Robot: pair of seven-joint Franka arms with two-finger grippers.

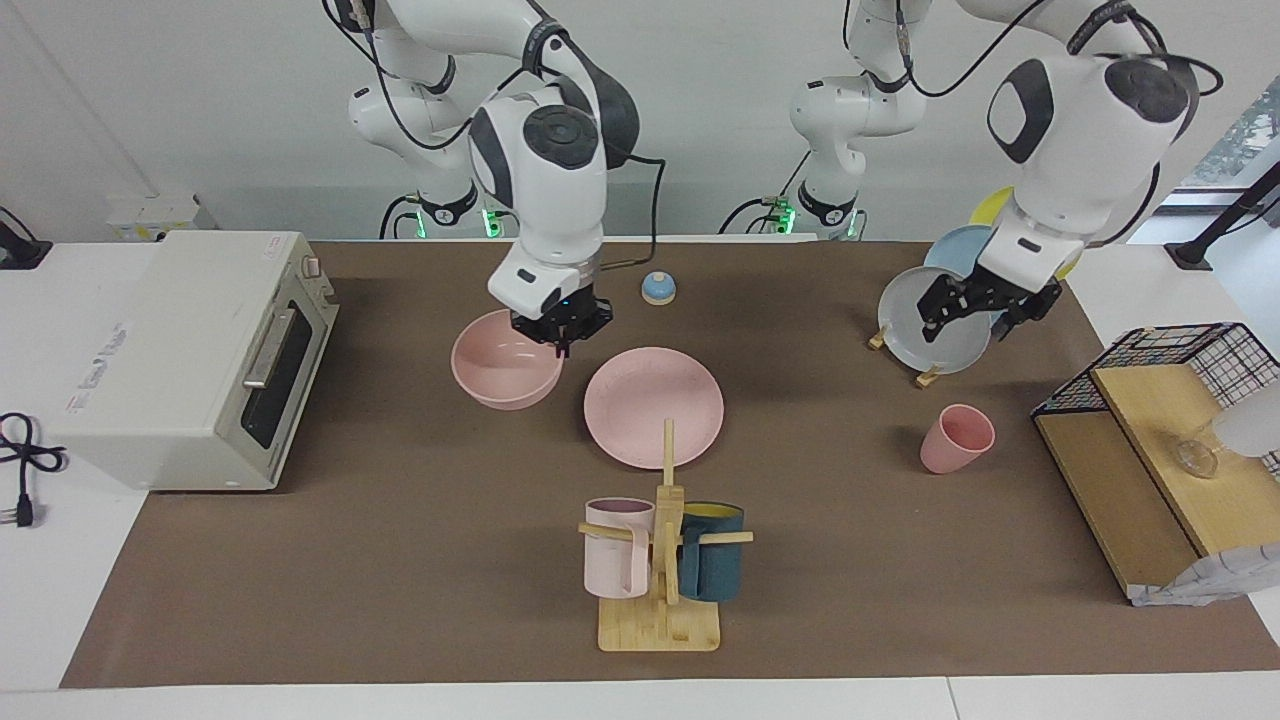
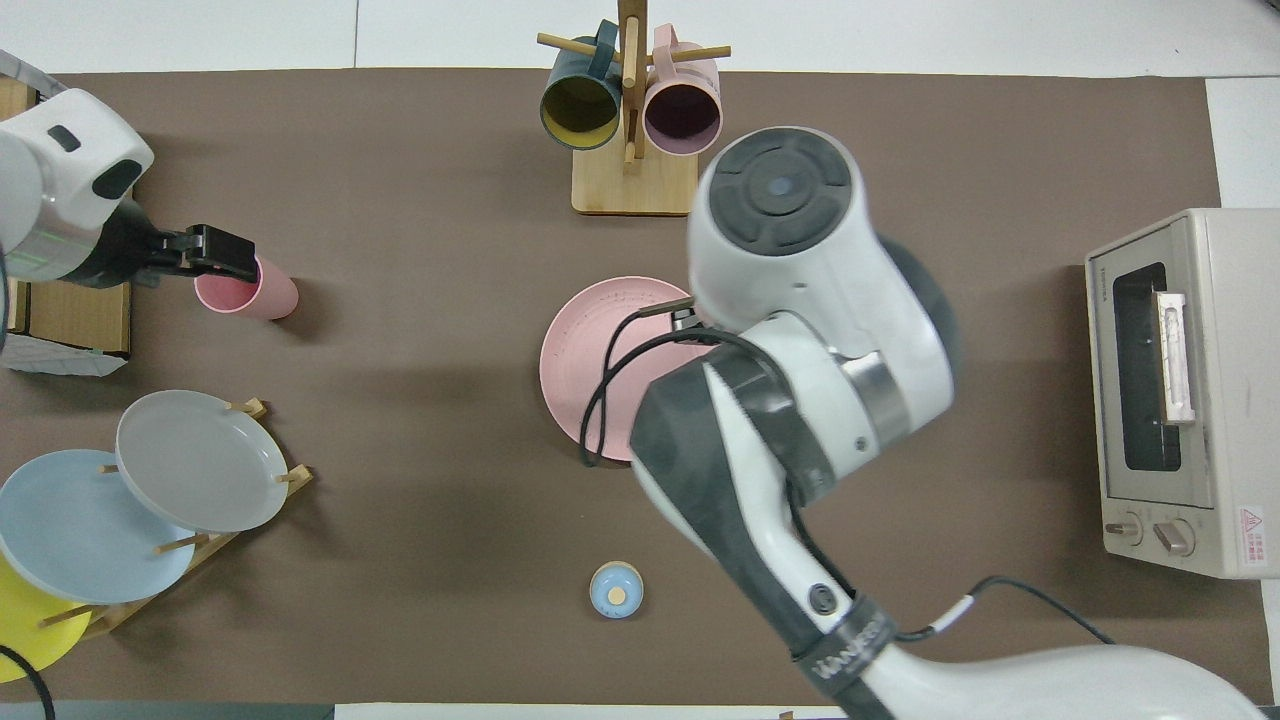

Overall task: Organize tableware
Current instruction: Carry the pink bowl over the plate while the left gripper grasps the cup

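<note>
The pink bowl hangs in the air just beside the pink plate, on the side toward the right arm's end of the table. My right gripper is shut on the bowl's rim. In the overhead view the right arm hides the bowl and part of the plate. The pink cup stands upright toward the left arm's end. My left gripper is open and empty in the air; in the overhead view it covers the rim of the cup.
A toaster oven sits at the right arm's end. A wooden mug tree with two mugs stands farther from the robots than the plate. A rack of grey, blue and yellow plates, a small blue bell and a wire shelf are also here.
</note>
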